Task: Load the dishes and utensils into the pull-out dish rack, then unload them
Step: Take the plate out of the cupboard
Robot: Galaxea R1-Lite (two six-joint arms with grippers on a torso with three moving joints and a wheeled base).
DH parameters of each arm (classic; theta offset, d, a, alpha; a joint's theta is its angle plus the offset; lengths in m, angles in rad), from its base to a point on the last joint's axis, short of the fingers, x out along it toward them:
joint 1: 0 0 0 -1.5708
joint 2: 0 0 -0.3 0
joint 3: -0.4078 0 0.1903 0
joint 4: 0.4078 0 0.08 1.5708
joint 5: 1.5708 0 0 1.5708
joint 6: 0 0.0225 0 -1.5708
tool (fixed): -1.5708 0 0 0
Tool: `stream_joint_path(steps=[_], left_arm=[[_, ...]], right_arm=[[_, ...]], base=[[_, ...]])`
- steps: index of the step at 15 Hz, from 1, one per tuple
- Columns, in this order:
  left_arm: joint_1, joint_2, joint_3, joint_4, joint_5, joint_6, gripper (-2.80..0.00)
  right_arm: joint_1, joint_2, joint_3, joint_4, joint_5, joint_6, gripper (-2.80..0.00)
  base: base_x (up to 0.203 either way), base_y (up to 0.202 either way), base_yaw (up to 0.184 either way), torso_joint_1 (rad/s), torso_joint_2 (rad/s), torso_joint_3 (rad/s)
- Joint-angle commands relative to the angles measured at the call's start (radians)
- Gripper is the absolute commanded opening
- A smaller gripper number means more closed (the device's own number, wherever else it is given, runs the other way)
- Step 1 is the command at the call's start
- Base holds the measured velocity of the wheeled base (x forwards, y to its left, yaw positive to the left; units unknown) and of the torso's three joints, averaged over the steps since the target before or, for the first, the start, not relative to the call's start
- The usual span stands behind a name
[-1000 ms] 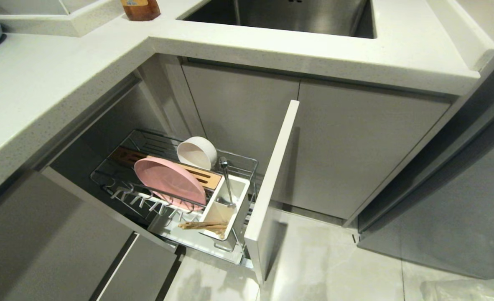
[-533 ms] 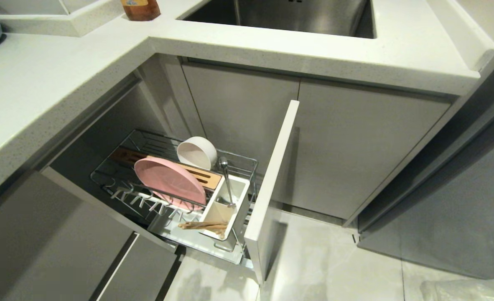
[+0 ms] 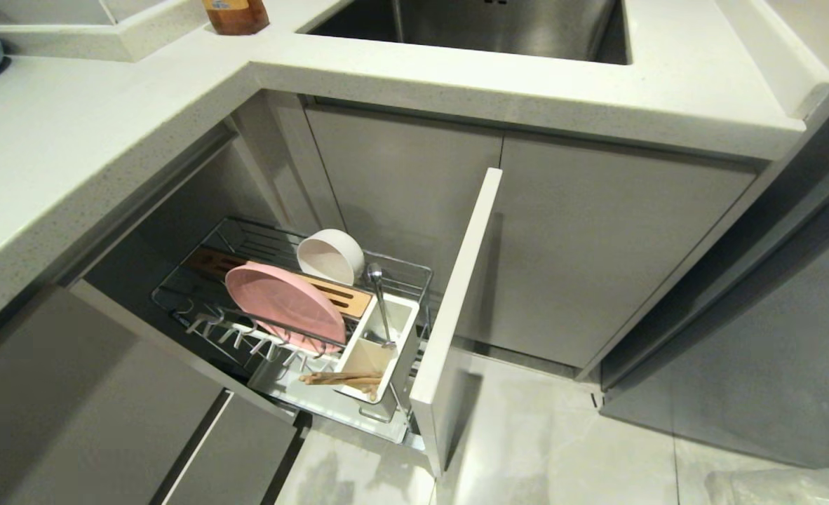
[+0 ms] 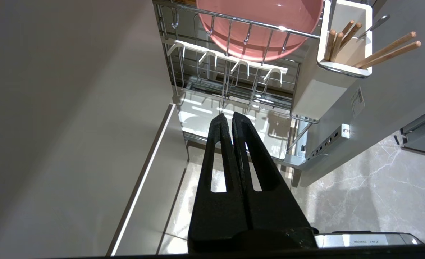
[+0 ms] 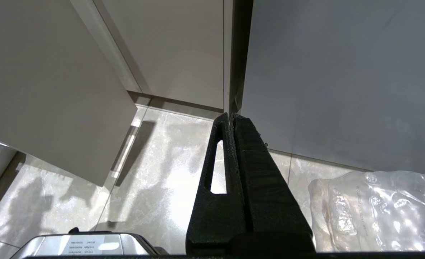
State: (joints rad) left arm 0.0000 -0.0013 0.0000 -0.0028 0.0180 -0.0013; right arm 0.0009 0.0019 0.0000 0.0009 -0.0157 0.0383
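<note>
One pull-out dish rack (image 3: 414, 270) is seen in the middle of the head view. In it are counted one pink plate (image 3: 285, 303), one white bowl (image 3: 330, 257), one metal spoon (image 3: 379, 298), one white utensil box (image 3: 404, 330) and one wooden block (image 3: 348, 298). Six wooden chopsticks (image 4: 388, 54), that is three pairs, are counted at the upper right of the left wrist view. One sink (image 3: 491, 24) and one amber bottle (image 3: 236, 15) are seen at the top of the head view.
</note>
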Motion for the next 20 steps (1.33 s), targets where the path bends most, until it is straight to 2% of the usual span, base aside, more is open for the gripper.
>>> stream_joint_path(steps=[1, 6, 7, 9, 11, 13, 17, 20], left_arm=[[0.000, 0.000, 0.002, 0.000, 0.000, 0.000, -2.80], [0.000, -0.001, -0.004, -0.011, 0.001, -0.001, -2.80], [0.000, -0.001, -0.046, -0.029, 0.001, -0.008, -2.80], [0.000, 0.000, -0.192, -0.026, 0.000, -0.022, -2.80], [0.000, 0.016, -0.369, 0.045, -0.006, -0.026, -2.80], [0.000, 0.076, -0.568, 0.149, -0.042, -0.029, -2.80], [0.002, 0.345, -0.817, 0.210, -0.103, -0.040, -2.80], [-0.004, 0.593, -0.983, 0.162, -0.114, -0.119, -2.80]], right_arm=[[0.000, 0.000, 0.003, 0.000, 0.000, 0.000, -2.80], [-0.001, 0.000, 0.003, 0.001, 0.000, 0.000, -2.80], [0.000, 0.000, 0.003, 0.000, 0.000, 0.000, -2.80], [-0.001, 0.000, 0.003, 0.000, -0.001, 0.000, -2.80], [-0.001, 0.000, 0.003, 0.001, 0.000, 0.000, -2.80], [-0.001, 0.000, 0.003, 0.001, 0.000, 0.000, -2.80], [0.000, 0.000, 0.002, -0.001, -0.001, 0.000, -2.80], [0.000, 0.000, 0.002, 0.000, 0.000, 0.000, -2.80]], base=[[0.000, 0.000, 0.000, 0.000, 0.00, 0.000], [0.000, 0.000, 0.000, 0.000, 0.00, 0.000], [0.000, 0.000, 0.000, 0.000, 0.00, 0.000], [0.000, 0.000, 0.000, 0.000, 0.00, 0.000], [0.000, 0.000, 0.000, 0.000, 0.00, 0.000], [0.000, 0.000, 0.000, 0.000, 0.00, 0.000], [0.000, 0.000, 0.000, 0.000, 0.00, 0.000], [0.000, 0.000, 0.000, 0.000, 0.00, 0.000]])
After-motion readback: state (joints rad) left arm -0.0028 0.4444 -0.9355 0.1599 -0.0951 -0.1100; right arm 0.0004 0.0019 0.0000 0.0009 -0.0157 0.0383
